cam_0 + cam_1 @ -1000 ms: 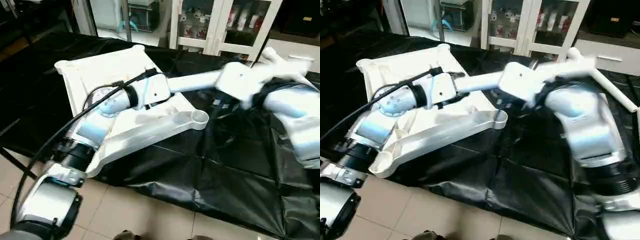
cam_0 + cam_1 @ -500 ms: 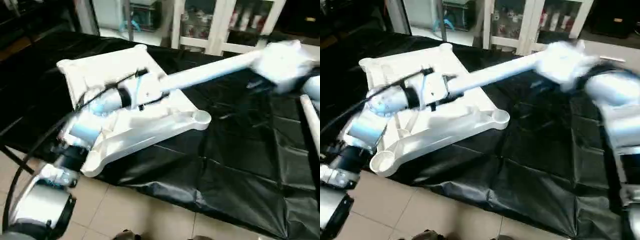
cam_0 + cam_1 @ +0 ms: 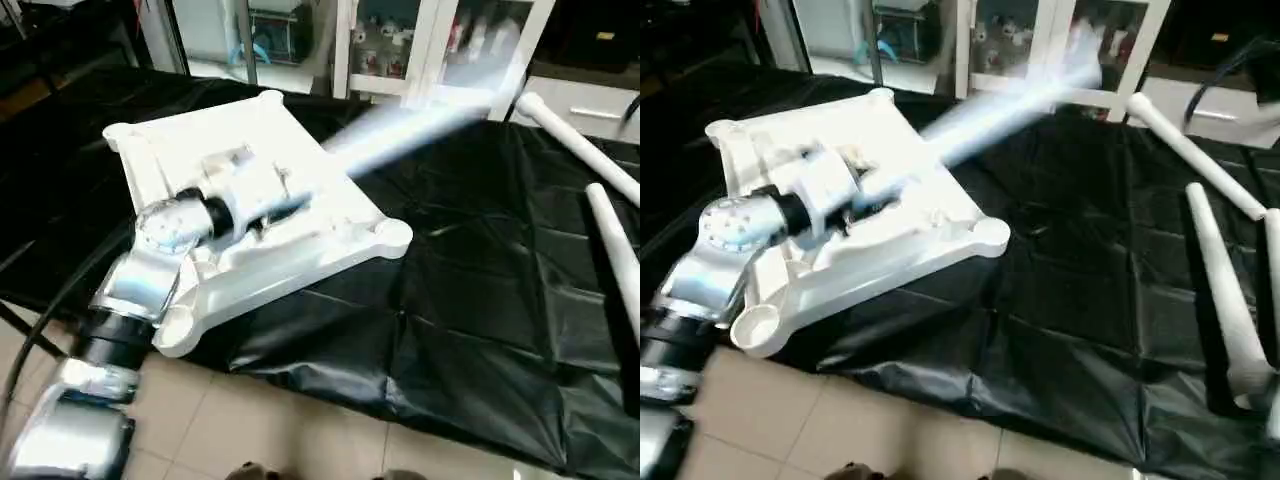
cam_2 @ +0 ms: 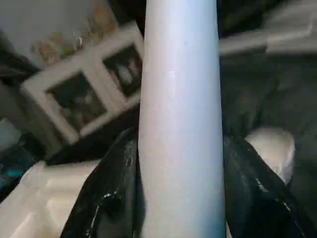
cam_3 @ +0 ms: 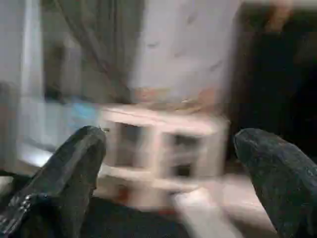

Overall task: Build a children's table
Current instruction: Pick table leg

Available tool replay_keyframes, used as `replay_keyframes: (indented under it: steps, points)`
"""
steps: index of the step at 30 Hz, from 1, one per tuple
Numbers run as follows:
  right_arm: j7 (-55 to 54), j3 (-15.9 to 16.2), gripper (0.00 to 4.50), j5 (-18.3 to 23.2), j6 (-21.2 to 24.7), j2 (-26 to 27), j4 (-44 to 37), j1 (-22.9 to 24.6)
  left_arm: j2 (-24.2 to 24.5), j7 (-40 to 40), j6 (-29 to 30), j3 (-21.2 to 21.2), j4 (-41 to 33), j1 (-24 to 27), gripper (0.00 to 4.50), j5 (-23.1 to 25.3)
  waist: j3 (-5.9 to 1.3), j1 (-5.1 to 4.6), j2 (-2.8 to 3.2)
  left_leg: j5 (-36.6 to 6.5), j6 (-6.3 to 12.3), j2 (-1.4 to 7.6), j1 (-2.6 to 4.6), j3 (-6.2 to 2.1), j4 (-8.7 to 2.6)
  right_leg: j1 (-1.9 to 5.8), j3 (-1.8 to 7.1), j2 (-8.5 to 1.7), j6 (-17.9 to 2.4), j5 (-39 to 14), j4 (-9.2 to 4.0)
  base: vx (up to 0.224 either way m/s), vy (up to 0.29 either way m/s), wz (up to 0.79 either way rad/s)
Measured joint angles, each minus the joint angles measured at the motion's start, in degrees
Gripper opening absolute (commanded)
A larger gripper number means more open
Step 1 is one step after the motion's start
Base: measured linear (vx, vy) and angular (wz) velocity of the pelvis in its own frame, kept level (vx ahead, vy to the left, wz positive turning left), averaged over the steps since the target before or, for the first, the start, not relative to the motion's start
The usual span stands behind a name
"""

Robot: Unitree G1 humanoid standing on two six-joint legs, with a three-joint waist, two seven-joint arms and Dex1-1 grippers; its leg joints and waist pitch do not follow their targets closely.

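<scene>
A leg [image 4: 179, 124] is pinched between the left gripper [image 4: 176, 198] fingers above the tabletop [image 3: 250, 150], which lies underside-up on the black-covered table [image 3: 480, 300]. The leg's far end appears blurred, so a corner socket [image 3: 396, 234] could be missed. The right gripper [image 5: 173, 173] fingers are spread, holding nothing; two spare legs [image 3: 1220, 280] lie close together.

glossy white plastic tabletop [image 3: 250, 140], crinkled black cover [image 3: 480, 300]

No text, label, brand, number or sign can be read anywhere; the items behind the glass doors of the white cabinet [image 3: 440, 45] are too blurred.
</scene>
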Motion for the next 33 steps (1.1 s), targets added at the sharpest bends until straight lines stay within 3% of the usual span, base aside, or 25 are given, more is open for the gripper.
replay_keyframes:
  steps: [1,3,6,8,10,14,16,18,24,33]
  points:
    - [0.0,0.48,4.5,1.23,1.52,1.25,-0.54,0.91,-0.57,0.19,0.42,0.01,-0.47,-0.25,1.95,-0.66,0.02,0.08,0.03,0.02,0.02,0.0,-0.02,0.01,0.01,-0.03,0.0,0.0,-0.03,0.02,0.0,0.0,0.0,0.0]
    - [-0.51,2.74,4.5,9.05,7.58,8.01,-6.77,5.94,-2.68,1.3,3.02,1.2,-2.13,-0.83,1.95,-3.32,0.04,0.35,0.15,0.1,0.03,0.03,-0.04,0.06,-0.04,-0.06,-0.03,-0.02,-0.05,0.03,0.01,0.0,0.0,0.0]
    - [-0.9,9.16,4.5,19.92,14.05,14.41,-13.75,9.68,-5.84,1.64,5.42,1.33,-3.49,-1.12,1.95,-5.72,0.09,0.77,0.23,0.12,0.03,0.06,-0.14,0.07,-0.06,-0.15,-0.05,-0.02,-0.05,0.03,-0.01,0.0,0.0,0.0]
    - [-0.57,12.37,4.5,24.23,15.92,15.29,-16.93,10.51,-7.69,1.99,6.35,1.17,-3.78,-1.17,1.95,-7.3,0.1,1.22,0.23,0.11,0.03,0.06,-0.21,0.08,-0.07,-0.15,-0.06,-0.03,-0.05,0.03,-0.1,0.0,0.0,0.0]
    - [-0.31,13.13,4.5,26.77,18.18,15.97,-19.9,10.53,-9.36,3.3,7.85,2.13,-3.87,-1.22,1.95,-9.5,0.1,1.76,0.22,0.11,0.02,0.06,-0.25,0.08,-0.08,-0.1,-0.07,-0.03,-0.06,0.04,-0.27,0.0,0.0,0.0]
    - [2.47,14.51,4.5,29.13,23.1,17.34,-25.7,12.71,-14.13,8.72,11.14,7.54,-4.01,-3.63,1.95,-15.36,0.13,2.64,0.06,0.1,0.04,0.05,-0.37,0.12,-0.09,-0.1,-0.07,-0.06,-0.12,0.09,-0.44,0.0,0.0,0.0]
    - [5.49,17.16,4.5,30.21,27.06,15.52,-30.84,16.29,-18.22,12.42,13.89,11.73,-4.25,-6.5,1.95,-21.51,0.13,3.2,0.06,0.09,0.05,0.05,-0.49,0.13,-0.1,-0.09,-0.11,-0.09,-0.11,0.09,-0.53,0.0,0.0,0.0]
    - [6.91,20.12,4.5,31.93,29.31,14.43,-33.41,18.4,-19.28,14.52,15.37,14.58,-4.89,-8.78,1.95,-25.41,0.12,3.24,0.06,0.09,0.07,0.05,-0.48,0.13,-0.1,-0.07,-0.1,-0.1,-0.11,0.11,-0.61,0.0,0.0,0.0]
    - [7.55,23.4,4.5,33.03,31.07,11.67,-36.55,19.25,-22.15,15.58,19.54,17.52,-6.19,-9.34,1.94,-33.33,0.13,3.0,0.07,0.1,0.03,0.06,-0.47,0.13,-0.1,-0.04,-0.11,-0.09,-0.03,0.16,-0.66,0.0,0.0,0.0]
    - [6.97,25.49,4.5,31.8,31.71,12.18,-36.79,18.23,-23.03,16.2,23.99,16.5,-10.25,-9.28,1.94,-36.44,0.13,2.77,0.07,0.09,0.03,0.06,-0.5,0.13,-0.14,-0.03,-0.11,-0.09,-0.01,0.17,-0.76,0.0,0.0,0.0]
